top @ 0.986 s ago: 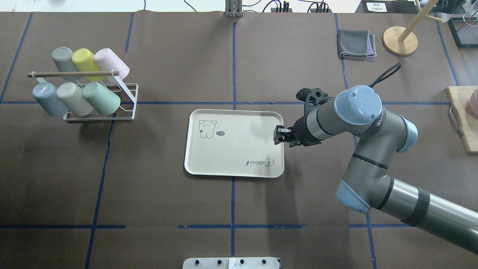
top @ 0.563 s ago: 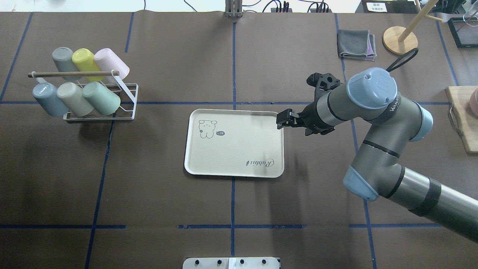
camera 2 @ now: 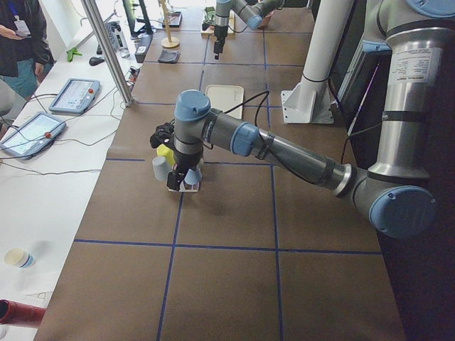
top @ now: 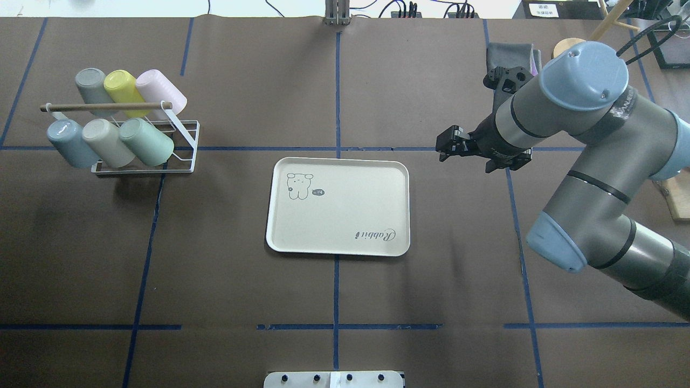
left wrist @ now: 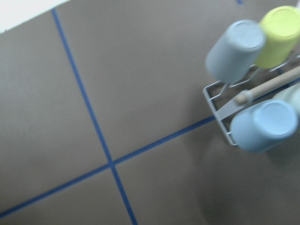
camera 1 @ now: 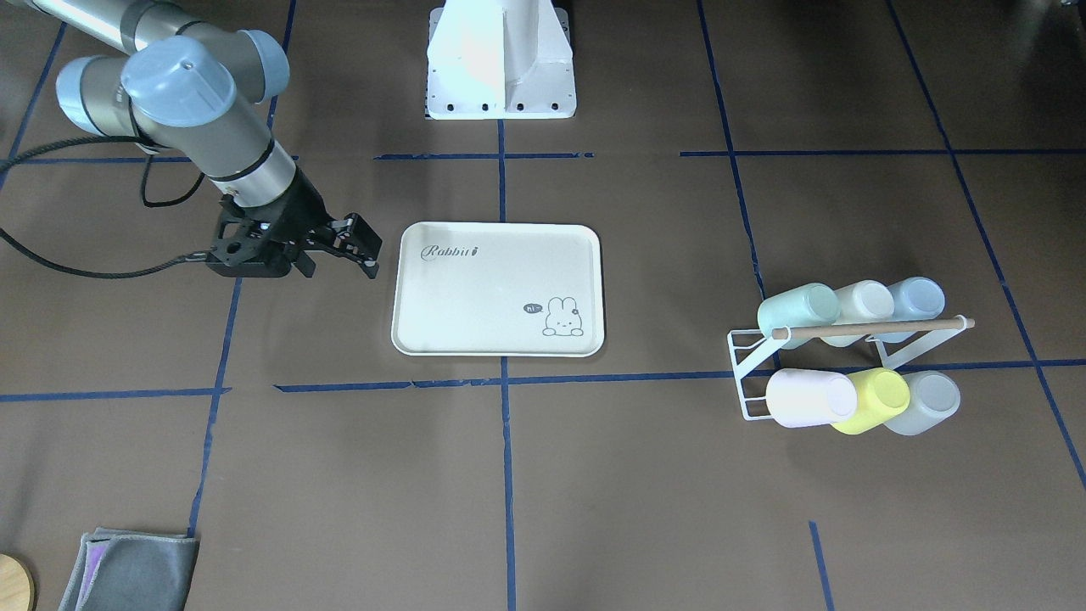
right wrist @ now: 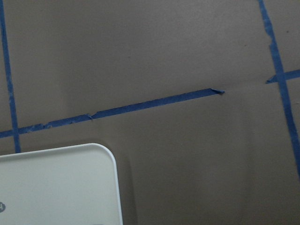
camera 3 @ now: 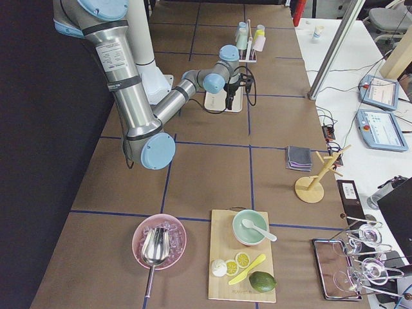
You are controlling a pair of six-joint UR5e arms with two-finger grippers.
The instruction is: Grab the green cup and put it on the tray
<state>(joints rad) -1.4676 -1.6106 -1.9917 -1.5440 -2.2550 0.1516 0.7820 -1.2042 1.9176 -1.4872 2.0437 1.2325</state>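
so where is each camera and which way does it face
front-facing: across the table, facing the robot; right gripper, base
overhead: behind the robot, looking down; right arm
exterior left: table's left end, looking along; left arm near
exterior right: table's right end; right arm near
left wrist: down at the rack; no fingers
right wrist: down at the tray corner; no fingers
shared: front-facing and overhead both show tray, green cup

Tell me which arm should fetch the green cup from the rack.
Left. Its wrist view shows the rack close by, on the table's left side where the green cup sits; the right gripper hangs open beyond the tray's opposite edge.
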